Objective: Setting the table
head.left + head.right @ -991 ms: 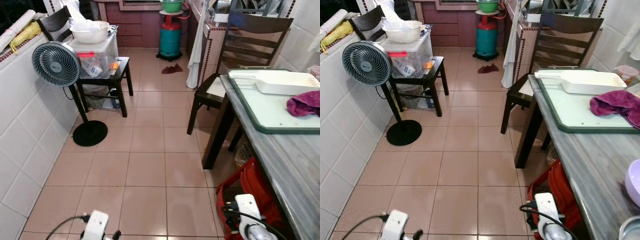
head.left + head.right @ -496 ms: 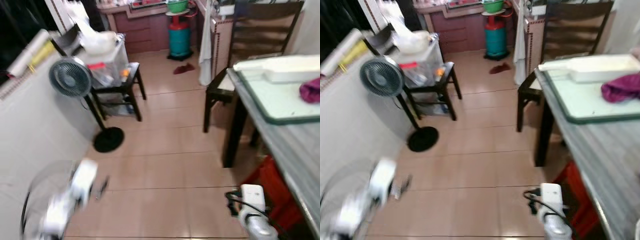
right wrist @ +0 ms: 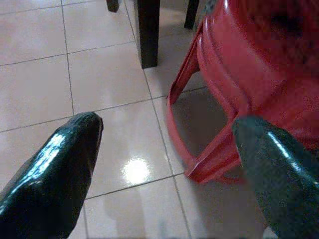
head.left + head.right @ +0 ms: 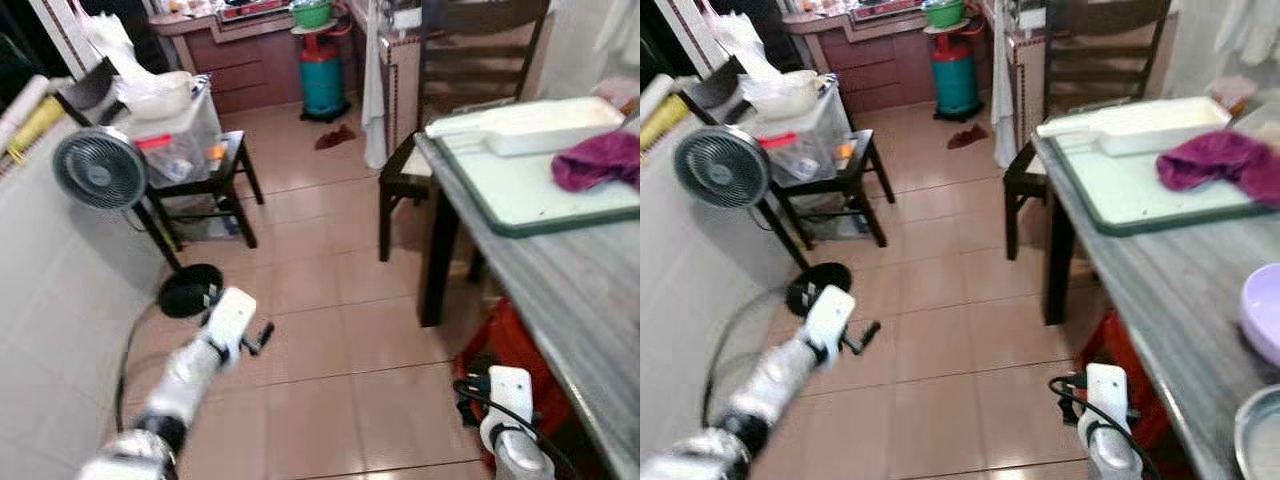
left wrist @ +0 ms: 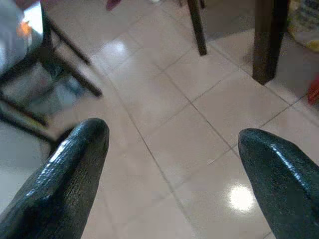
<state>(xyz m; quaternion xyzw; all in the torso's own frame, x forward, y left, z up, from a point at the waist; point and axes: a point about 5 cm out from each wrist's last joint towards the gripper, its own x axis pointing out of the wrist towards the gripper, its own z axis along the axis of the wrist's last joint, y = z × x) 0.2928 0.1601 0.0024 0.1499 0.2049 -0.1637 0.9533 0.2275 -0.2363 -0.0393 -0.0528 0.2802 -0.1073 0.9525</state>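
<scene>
A grey stone-topped table [image 4: 1160,290] runs along the right. On it lie a green-edged tray [image 4: 1110,200], a white rectangular dish [image 4: 1140,125] and a purple cloth [image 4: 1215,160]. Nearer me on the table are a lilac bowl [image 4: 1265,310] and a metal plate [image 4: 1260,440]. My left gripper [image 4: 262,335] is stretched forward over the floor tiles, left of the table; in its wrist view the left gripper [image 5: 169,164] is open and holds nothing. My right gripper [image 3: 164,164] hangs low beside a red plastic stool [image 3: 249,74], open and holding nothing.
A dark wooden chair [image 4: 470,60] stands at the table's far end. A standing fan [image 4: 95,170] and a black chair with a clear box line the white tiled wall [image 4: 50,280] on the left. A green gas cylinder [image 4: 322,80] stands at the back.
My left arm has swung up from the bottom edge and now reaches forward over the floor. The camera has shifted, bringing more of the table into view. The right arm still hangs low.
</scene>
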